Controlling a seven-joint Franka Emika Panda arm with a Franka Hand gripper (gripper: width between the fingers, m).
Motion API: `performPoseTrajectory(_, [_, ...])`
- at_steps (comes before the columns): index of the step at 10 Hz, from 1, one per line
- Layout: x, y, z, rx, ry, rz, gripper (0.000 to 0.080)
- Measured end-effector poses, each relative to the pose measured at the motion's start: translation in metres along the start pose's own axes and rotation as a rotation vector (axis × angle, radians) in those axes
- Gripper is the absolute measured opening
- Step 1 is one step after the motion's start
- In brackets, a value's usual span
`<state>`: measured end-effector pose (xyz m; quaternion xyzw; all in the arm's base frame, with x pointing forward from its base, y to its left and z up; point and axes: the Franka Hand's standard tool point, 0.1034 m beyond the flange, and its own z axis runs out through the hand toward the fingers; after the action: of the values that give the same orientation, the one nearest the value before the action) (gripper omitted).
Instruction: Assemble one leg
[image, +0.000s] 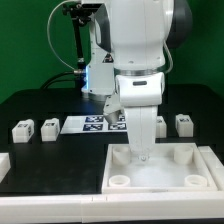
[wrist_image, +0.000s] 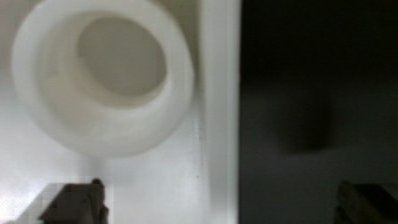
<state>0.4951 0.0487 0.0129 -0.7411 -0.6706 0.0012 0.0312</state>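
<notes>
Legs (image: 48, 127) left loose on the bench (image: 25, 105); pincer (image: 143, 156) open over the tray (image: 168, 172).
Across the exterior view, two legs are seen at its left, then the marker board (image: 88, 123), then two more (image: 183, 123) at its right. From the wrist, the fingers (wrist_image: 71, 205) are seen spread wide, nothing gripped, a round tray socket (wrist_image: 116, 70) close by.

Four legs (image: 20, 128), one tray (image: 165, 172) — the count on the counter (image: 40, 105).
Two legs at the exterior view's left, two at its right, one of them half behind the single arm (image: 140, 40); the tray has four round sockets (image: 120, 155); one marker board (image: 95, 123) — and the wrist view shows one socket and two fingers (wrist_image: 71, 200).
</notes>
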Motion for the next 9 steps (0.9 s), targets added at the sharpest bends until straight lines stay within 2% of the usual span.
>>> performPoseTrajectory(2, [0.000,0.000,-0.002,-0.001,-0.001,0.023,0.0649])
performPoseTrajectory(3, [0.002,-0.005,-0.015,-0.013,-0.007,0.108,0.0649])
performPoseTrajectory(6, [0.014,-0.033,-0.051,-0.052,-0.022,0.273,0.0649])
performPoseTrajectory(7, [0.027,-0.051,-0.058,-0.052,-0.017,0.500,0.0649])
performPoseTrajectory(9, [0.060,-0.071,-0.061,-0.060,-0.009,0.795,0.0649])
